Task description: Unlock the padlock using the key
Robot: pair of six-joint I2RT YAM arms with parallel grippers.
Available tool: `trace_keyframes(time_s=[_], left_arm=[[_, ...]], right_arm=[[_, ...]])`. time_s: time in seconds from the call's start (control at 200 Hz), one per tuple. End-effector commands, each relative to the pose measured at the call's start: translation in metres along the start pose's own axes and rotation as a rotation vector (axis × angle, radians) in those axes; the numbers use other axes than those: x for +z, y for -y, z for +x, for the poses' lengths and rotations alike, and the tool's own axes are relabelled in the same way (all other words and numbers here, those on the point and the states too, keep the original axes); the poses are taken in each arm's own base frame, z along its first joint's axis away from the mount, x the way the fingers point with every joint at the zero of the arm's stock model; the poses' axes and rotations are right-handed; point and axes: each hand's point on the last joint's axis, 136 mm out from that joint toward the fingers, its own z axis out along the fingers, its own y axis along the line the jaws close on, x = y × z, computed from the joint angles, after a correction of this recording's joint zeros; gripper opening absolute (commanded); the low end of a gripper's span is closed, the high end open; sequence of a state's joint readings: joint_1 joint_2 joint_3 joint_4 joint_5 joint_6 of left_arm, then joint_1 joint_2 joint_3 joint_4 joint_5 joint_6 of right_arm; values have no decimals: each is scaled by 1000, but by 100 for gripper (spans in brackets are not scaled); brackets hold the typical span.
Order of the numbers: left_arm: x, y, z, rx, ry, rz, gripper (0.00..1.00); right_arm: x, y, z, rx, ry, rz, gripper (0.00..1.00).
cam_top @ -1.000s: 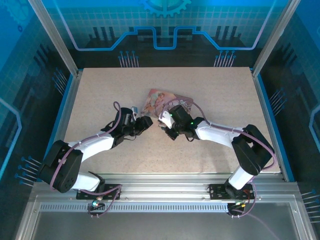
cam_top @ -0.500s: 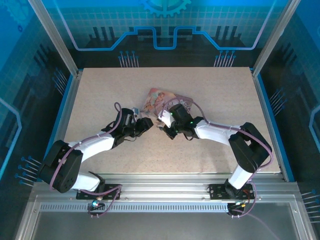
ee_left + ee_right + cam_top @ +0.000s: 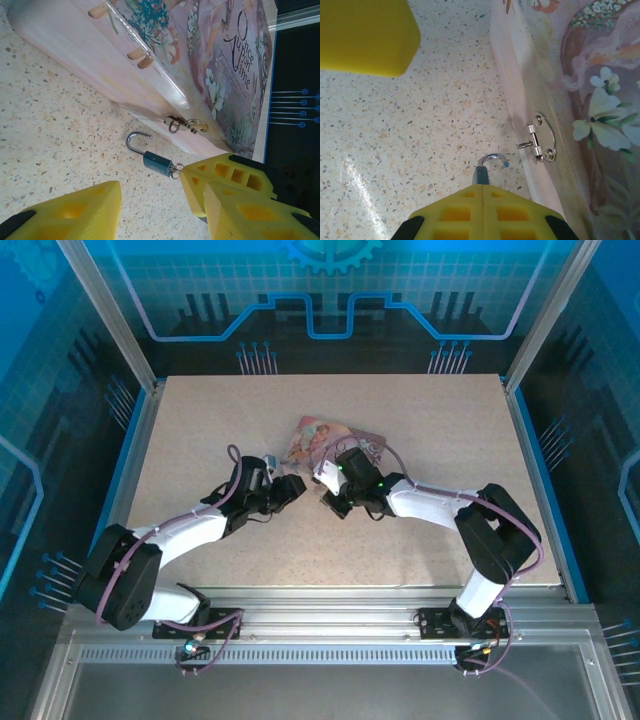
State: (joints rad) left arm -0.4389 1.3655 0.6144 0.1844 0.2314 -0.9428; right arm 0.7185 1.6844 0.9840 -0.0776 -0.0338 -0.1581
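Right claw shut on key at base of padlock; left claw half open, empty. Padlock held up off table just beside box, near its hasp, shackle open.

Left pincer gapes, yellow fingers low in frame, nothing between them. I see padlock over speckled table, just in front of pink tin box. Teal body, shackle swung free. Silvery key at body's end. Right pincer tip closed on it. Box hasp near shackle, apart.
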Motion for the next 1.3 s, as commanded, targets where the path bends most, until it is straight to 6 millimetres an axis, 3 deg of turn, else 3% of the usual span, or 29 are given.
trace_keyframes(time_s=[0.0,0.355,0.66,0.876,1.081,1.291], left_arm=[[-4,7,-2,10,15,13,49],[-4,7,-1,15,15,16,49],[-8,0,-4,9,28,3,51],[-19,-14,-10,-8,58,-19,53],[-35,-33,-15,-33,92,-48,59],[-49,-42,-20,-39,123,-63,62]], right_arm=[[-13,-4,-10,10,36,2,0],[-29,-16,-3,41,45,-17,0],[-34,-59,-14,60,97,-138,0],[-24,-92,-23,43,102,-212,0],[-13,-111,-31,76,121,-279,0],[1,-110,-16,124,91,-288,0]])
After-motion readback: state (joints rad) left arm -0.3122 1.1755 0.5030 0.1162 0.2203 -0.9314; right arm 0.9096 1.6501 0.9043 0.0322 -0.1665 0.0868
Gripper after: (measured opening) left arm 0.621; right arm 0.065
